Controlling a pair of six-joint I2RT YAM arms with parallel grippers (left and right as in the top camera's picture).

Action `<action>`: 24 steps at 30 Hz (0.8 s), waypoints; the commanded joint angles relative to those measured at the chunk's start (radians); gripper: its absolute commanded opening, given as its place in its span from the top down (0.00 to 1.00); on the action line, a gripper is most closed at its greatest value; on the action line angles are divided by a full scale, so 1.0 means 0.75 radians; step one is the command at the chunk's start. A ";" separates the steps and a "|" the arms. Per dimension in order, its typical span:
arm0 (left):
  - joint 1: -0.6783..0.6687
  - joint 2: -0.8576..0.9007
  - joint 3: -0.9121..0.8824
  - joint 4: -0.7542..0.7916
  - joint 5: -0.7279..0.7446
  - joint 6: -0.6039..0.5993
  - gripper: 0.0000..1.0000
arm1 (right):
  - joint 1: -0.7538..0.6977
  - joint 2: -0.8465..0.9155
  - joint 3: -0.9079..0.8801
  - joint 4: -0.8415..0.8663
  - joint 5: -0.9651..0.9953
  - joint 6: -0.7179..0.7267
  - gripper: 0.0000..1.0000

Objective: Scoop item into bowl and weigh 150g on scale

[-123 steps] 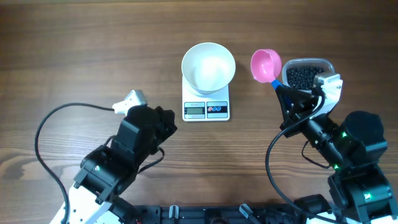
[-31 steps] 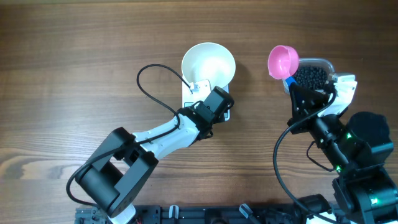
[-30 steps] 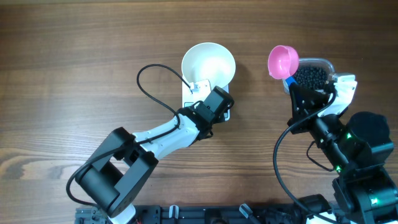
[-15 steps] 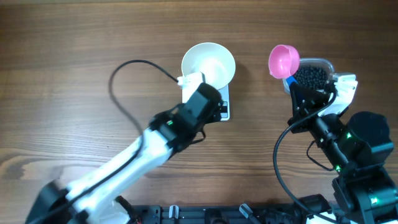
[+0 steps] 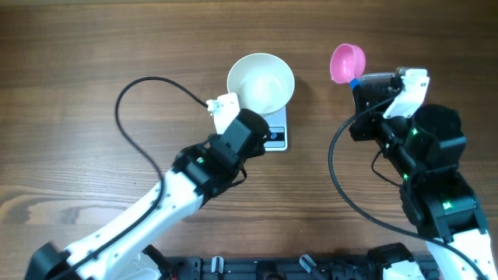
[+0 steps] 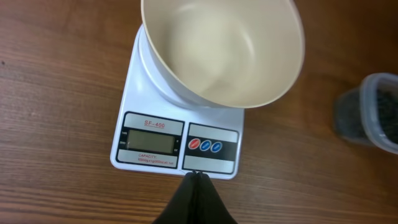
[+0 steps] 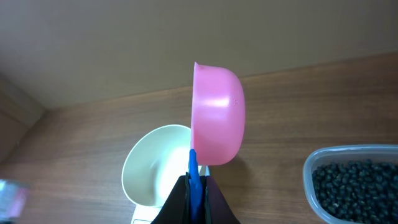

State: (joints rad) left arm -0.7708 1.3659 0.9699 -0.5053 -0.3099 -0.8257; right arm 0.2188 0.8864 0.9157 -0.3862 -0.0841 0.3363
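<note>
Since the pellets (image 7: 354, 180) sit in the clear tub (image 7: 309, 171) at the right and the bowl (image 6: 221, 56) on the scale (image 6: 184, 146) is empty, nothing's weighed yet. The bowl is centred on the platform, clear of the display (image 6: 149, 142), where I can't read any digits.

Left pincer (image 6: 196, 177) is pinched together, holding nothing, with its tip in the air well above the scale. Looks like a power/tare poke.

Right pincer (image 7: 196, 186) is clamped on the blue handle (image 7: 193, 171) of the pink scoop (image 7: 217, 115). The scoop is tipped on its side, looks empty, and hangs above the worktop (image 5: 117, 47) between bowl and tub.

To do this step well:
- Press straight down and lightly so the scale doesn't skid or the bowl shift.
- Zero it with the empty bowl on, then pull the left arm clear before any pour.
- Level the scoop, enter the heap shallow, and lift without spilling.
- Near target, use small partial scoops.
</note>
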 commanded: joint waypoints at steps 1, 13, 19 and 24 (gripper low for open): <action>-0.049 0.172 0.007 0.085 -0.012 -0.028 0.96 | -0.006 0.026 0.028 0.030 0.022 0.042 0.96; -0.103 0.544 0.007 0.362 -0.053 -0.098 0.96 | -0.006 0.026 0.028 0.076 0.023 0.039 0.96; -0.100 0.559 0.007 0.382 -0.138 -0.108 0.96 | -0.006 0.026 0.028 0.076 0.022 0.041 0.96; -0.085 0.618 0.007 0.416 -0.137 -0.112 0.96 | -0.006 0.026 0.028 0.074 0.021 0.040 0.96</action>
State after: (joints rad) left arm -0.8444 1.7927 0.9699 -0.2085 -0.3786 -0.8925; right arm 0.2188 0.9051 0.9157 -0.3355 -0.0841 0.3550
